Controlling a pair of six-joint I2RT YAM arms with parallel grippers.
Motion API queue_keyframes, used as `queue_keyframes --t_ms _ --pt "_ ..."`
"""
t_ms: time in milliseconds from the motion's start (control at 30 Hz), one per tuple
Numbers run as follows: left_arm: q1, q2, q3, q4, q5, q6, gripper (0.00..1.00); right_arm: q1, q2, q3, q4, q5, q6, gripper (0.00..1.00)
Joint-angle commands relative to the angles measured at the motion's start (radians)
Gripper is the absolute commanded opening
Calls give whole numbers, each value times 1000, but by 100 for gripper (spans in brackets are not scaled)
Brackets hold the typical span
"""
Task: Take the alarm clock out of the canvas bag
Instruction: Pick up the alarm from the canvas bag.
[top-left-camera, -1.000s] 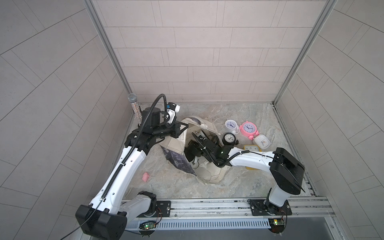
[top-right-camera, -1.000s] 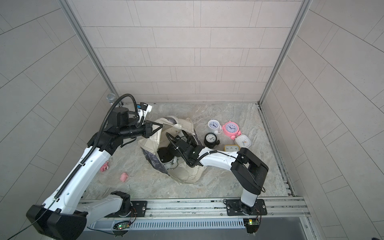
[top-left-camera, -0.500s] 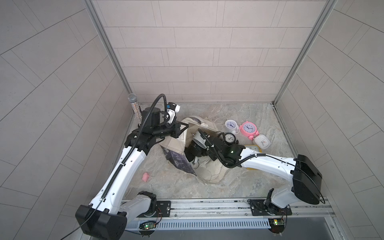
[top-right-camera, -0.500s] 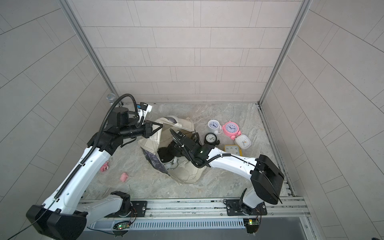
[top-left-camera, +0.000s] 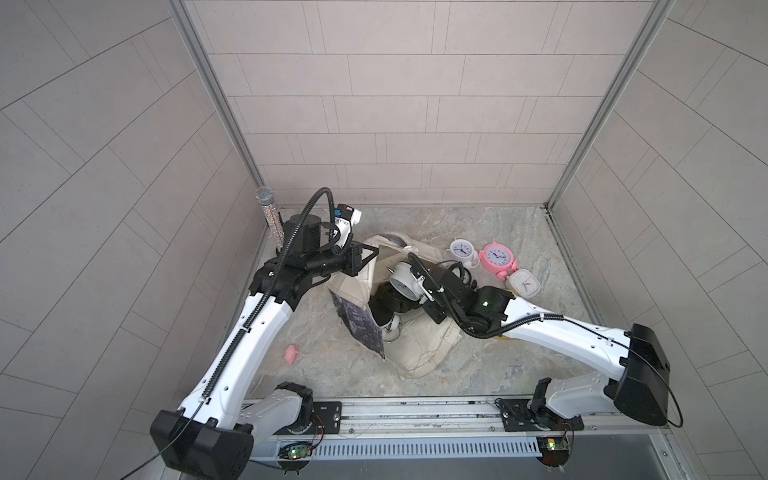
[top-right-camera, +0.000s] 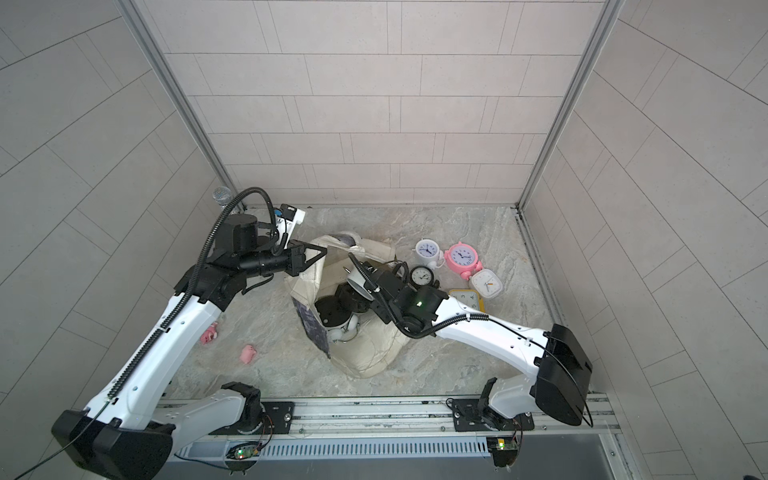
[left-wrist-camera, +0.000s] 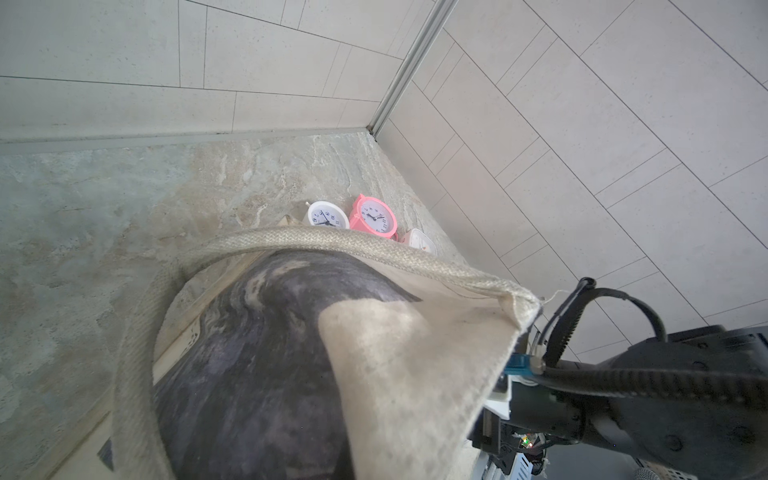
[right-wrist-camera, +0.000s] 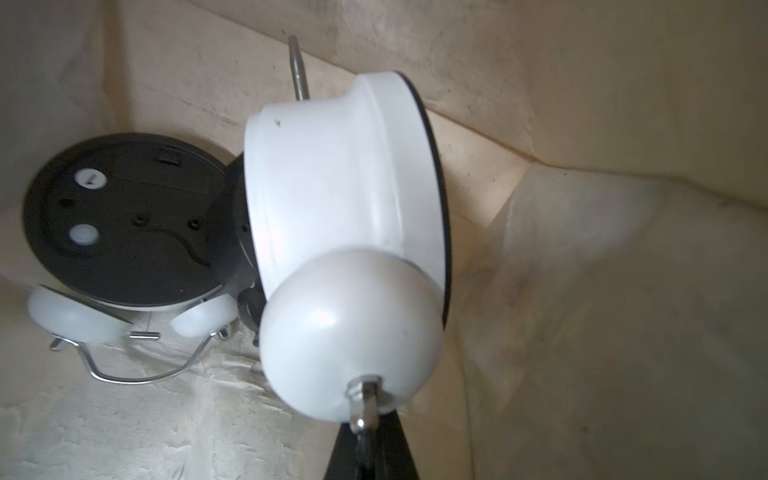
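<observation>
Marbled tabletop (top-left-camera: 436, 224) boxed in by tiled walls, seen in both top views: pinching the rim of the canvas bag (top-left-camera: 419, 349) with the left gripper (top-left-camera: 376, 251), clenched on the cloth and propping the mouth open; holding the white alarm clock (top-left-camera: 403, 277) up with the right gripper (top-left-camera: 419, 291), at the bag's mouth and above its floor, not yet clear of the cloth. Risking a snag on the rim standing just beside the clock's metal foot (top-left-camera: 390, 269), and then dragging the whole bag along. Crowding the pink clock (top-left-camera: 494, 257) and its neighbours near the bag as well, so risking a knock on the way out. Looking from the left wrist: seeing the bag's dark print (left-wrist-camera: 257, 353) and rope handle (left-wrist-camera: 332, 243), with the fingers hidden; possibly losing the cloth under a sideways tug and letting the mouth fall shut. Looking from the right wrist: clamping tight on nothing more than a thin metal stem (right-wrist-camera: 362, 395) atop one bell (right-wrist-camera: 349, 332), with the clock's body hanging tilted; probably swinging or slipping free under a quick move, and dropping onto the second clock (right-wrist-camera: 124, 216) lying face down on the bag's floor.
</observation>
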Motion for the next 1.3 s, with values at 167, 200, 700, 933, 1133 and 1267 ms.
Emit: queue_keyframes --t_ms 167,200,700,933,1133,1267 --pt "1 -25 15 53 4 2 0 0 -116 32 5 13 7 0" --pt "1 -25 16 53 3 2 0 -1 -118 33 5 12 11 0" --pt "1 -25 14 55 3 -7 0 -1 -55 1 137 -38 187 0" --pt "1 -25 12 55 1 -6 0 -1 -20 -37 236 -138 226 0" --pt "1 -31 10 52 -2 -6 0 0 24 -73 275 -122 238 0" --pt "1 -29 8 54 -3 -9 0 1 56 -64 287 -174 259 0"
